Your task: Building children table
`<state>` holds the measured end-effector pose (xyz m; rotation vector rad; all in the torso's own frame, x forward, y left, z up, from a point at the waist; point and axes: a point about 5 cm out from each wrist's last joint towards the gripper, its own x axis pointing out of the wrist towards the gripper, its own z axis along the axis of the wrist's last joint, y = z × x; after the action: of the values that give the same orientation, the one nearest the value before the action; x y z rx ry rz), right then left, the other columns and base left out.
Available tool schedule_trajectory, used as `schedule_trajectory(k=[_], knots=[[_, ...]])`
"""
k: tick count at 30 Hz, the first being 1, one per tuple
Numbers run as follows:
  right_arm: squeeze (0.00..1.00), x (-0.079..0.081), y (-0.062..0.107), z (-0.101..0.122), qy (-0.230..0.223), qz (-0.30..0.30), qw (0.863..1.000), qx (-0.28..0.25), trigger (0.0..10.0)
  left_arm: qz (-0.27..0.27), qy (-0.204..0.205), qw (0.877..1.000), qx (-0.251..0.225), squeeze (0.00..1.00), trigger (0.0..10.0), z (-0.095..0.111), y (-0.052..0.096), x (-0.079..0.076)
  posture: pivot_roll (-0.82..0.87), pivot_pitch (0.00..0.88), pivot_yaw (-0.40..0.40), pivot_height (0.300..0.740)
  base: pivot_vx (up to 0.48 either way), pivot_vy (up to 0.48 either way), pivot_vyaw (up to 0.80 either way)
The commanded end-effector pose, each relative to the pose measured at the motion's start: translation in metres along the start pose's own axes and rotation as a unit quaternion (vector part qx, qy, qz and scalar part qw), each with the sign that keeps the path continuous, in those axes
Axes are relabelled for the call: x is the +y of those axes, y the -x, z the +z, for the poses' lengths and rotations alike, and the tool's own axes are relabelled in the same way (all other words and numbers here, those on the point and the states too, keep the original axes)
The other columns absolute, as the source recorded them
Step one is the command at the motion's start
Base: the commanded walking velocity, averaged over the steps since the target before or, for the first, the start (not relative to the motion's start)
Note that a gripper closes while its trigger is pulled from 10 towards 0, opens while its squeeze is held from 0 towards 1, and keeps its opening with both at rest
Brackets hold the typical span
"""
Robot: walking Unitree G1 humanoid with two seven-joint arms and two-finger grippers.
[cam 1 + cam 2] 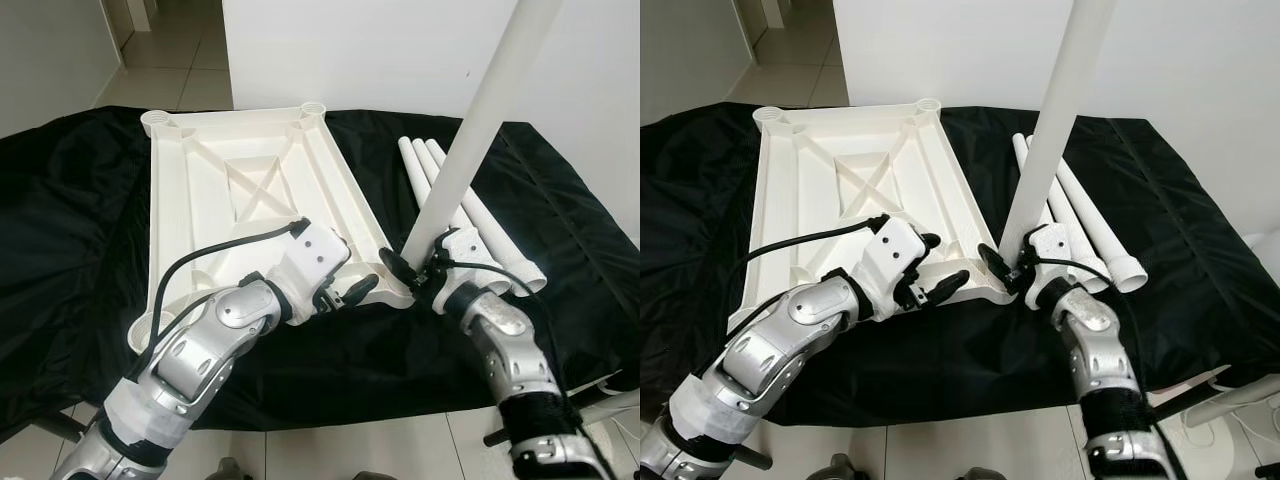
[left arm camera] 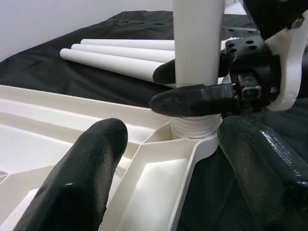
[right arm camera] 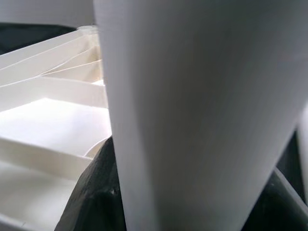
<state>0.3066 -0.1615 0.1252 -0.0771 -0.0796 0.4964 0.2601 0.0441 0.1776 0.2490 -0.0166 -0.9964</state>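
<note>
Right gripper [image 1: 418,270] is clamped on the upright leg [image 1: 480,120] low down, its black fingers [image 2: 192,100] pinching the tube just above the threaded collar; that collar sits in the near right corner socket [image 2: 195,131] of the upturned tabletop [image 1: 240,190]; the tube rises from there towards one o'clock, leaning a touch away from true vertical, and its long axis is the thing to watch; it has to line up with the socket's bore for the thread to run down cleanly, I'd say.

Left gripper [image 1: 345,293] sits at nine o'clock from that socket, just beside it, fingers [image 2: 82,183] spread wide and holding nothing; one hangs over the ribbed inside of the tabletop, the other outside its edge over the black cloth [image 1: 70,220], so the rim lies between them; whether either actually presses on the plastic I cannot tell.

Three spare legs [image 1: 470,215] lie side by side on the cloth at two o'clock from the working corner, running near to far, close behind the right wrist; the two far corner sockets [image 1: 158,120] stand empty; so this looks like the first leg of four, mid-seating.

Right arm is plainly the nearer one for the next leg; the left seems better placed to steady the tabletop while the tube turns.
</note>
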Motion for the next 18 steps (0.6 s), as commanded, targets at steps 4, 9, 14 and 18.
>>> schedule_trajectory(k=[4, 9, 14, 18], knots=[[0.0, 0.012, -0.004, -0.011, 0.01, -0.048, 0.998, 0.039, 10.0, -0.038, -0.007, 0.999, 0.009, 0.0, 10.0, -0.001, 0.0, -0.004, -0.06, 0.005, -0.033, 0.74, 0.0, 0.0, 0.0], [0.0, 0.019, -0.006, -0.01, -0.012, -0.084, 0.996, 0.042, 10.0, -0.038, -0.006, 0.999, 0.01, 0.0, 10.0, -0.002, 0.001, -0.004, -0.06, 0.006, -0.033, 0.74, 0.0, 0.0, 0.0], [0.0, 0.032, -0.006, -0.01, -0.045, -0.183, 0.981, 0.043, 10.0, -0.04, -0.006, 0.999, 0.012, 0.0, 10.0, -0.003, 0.001, -0.005, -0.06, 0.005, -0.036, 0.74, 0.0, 0.0, 0.0], [0.0, 0.037, -0.003, -0.012, -0.072, -0.247, 0.966, 0.041, 10.0, -0.037, -0.006, 0.999, 0.013, 0.0, 10.0, -0.003, 0.001, -0.004, -0.05, 0.004, -0.038, 0.74, 0.0, 0.0, 0.0]])
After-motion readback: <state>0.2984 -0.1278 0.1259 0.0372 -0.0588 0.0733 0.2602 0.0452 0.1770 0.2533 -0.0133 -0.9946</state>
